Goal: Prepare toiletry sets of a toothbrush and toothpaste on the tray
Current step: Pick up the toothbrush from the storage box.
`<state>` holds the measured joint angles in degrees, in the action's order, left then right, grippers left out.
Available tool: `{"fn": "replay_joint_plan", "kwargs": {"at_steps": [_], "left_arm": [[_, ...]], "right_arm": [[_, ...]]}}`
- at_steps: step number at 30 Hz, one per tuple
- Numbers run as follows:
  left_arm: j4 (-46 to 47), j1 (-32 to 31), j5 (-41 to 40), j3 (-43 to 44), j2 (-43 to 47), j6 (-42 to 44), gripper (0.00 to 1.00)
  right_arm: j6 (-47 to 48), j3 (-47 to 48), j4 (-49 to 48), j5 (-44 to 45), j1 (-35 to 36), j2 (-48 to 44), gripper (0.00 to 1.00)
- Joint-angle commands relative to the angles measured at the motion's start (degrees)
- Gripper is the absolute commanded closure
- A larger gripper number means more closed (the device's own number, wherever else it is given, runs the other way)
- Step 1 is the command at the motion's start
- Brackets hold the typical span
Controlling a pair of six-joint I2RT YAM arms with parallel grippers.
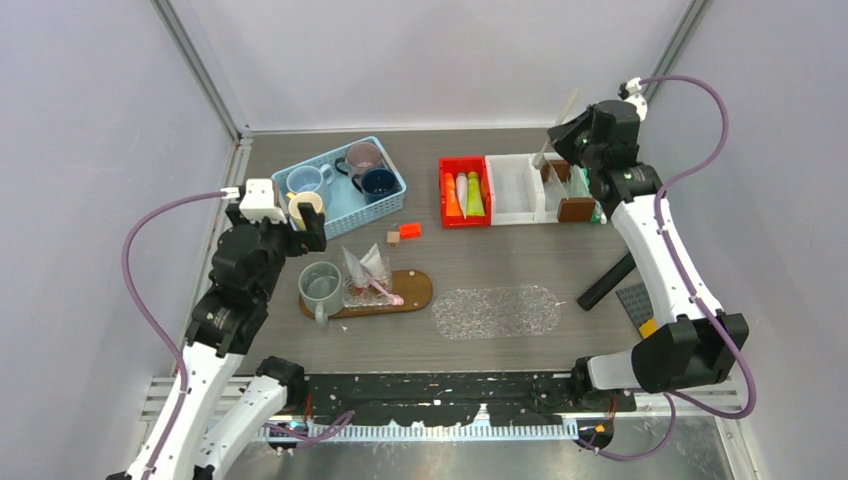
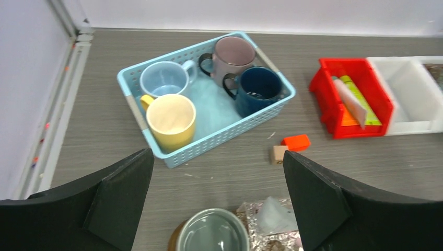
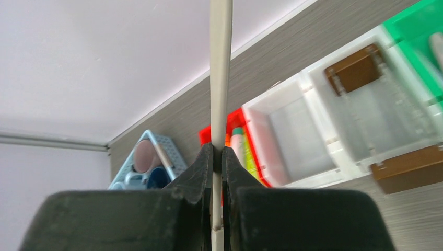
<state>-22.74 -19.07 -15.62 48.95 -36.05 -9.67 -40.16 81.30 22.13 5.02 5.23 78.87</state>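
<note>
Black fingers [image 3: 203,172] of the right gripper [image 3: 218,157] fill the bottom of the right wrist view. They are closed tight on the thin cream handle of a toothbrush [image 3: 220,78], which runs straight up and out of the top of that picture, so its head is cut off. The top view shows the toothbrush [image 1: 560,125] held tilted in the air over the far right of the surface [image 1: 520,260], above the clear compartments beside the white bin [image 1: 515,190]. Its bristles are too small to make out there. Toothpaste tubes [image 2: 355,99] lie in the red bin [image 2: 334,68], plain from the left wrist but only a sliver from the right.

The left gripper [image 2: 217,154] hangs wide open, with nothing between its fingers, near the grey-green mug [image 2: 211,232], whose near rim is cut off by the picture's edge. The top view shows this mug standing on the left end of the wooden tray [image 1: 415,290], beside crumpled clear wrapping [image 1: 365,268] and something pink I cannot identify.

Beyond, the blue basket [image 2: 130,83] holds the cream-yellow mug [image 2: 170,117], light blue mug [image 2: 164,81], mauve mug [image 2: 233,52] and navy mug [image 2: 258,89]. Bare surface lies between the basket and the red bin, broken only by an orange block [image 2: 296,142] touching a brown block [image 2: 278,153]. A clear oval mat [image 1: 495,312] lies just right of the tray. Pale walls [image 1: 100,150] close in the left, right and far edges.
</note>
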Motion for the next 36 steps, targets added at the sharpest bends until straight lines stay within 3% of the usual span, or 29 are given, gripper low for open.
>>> {"fn": "replay_joint_plan", "kwargs": {"at_steps": [1,7,17,25,36], "left_arm": [[-0.37,-0.26,7.82,4.84,-2.79,-4.61,0.02],[-0.29,-3.1,12.15,9.37,-7.38,-7.54,0.02],[5.14,-20.54,4.87,16.4,-16.78,-4.02,0.03],[9.7,-30.18,1.17,22.42,-26.39,-2.49,0.04],[12.05,-35.69,-0.86,31.36,-40.47,0.54,0.17]], "right_arm": [[-8.46,-4.35,-7.69,1.54,3.61,-2.88,0.99],[-15.18,-9.78,-11.87,2.41,9.32,-6.4,0.99],[-23.12,-14.15,-15.27,2.05,14.76,-9.5,0.99],[-23.47,-15.64,-15.17,1.75,18.3,-10.61,0.99],[-23.84,-17.56,-14.64,1.96,20.51,-12.85,0.99]]}}
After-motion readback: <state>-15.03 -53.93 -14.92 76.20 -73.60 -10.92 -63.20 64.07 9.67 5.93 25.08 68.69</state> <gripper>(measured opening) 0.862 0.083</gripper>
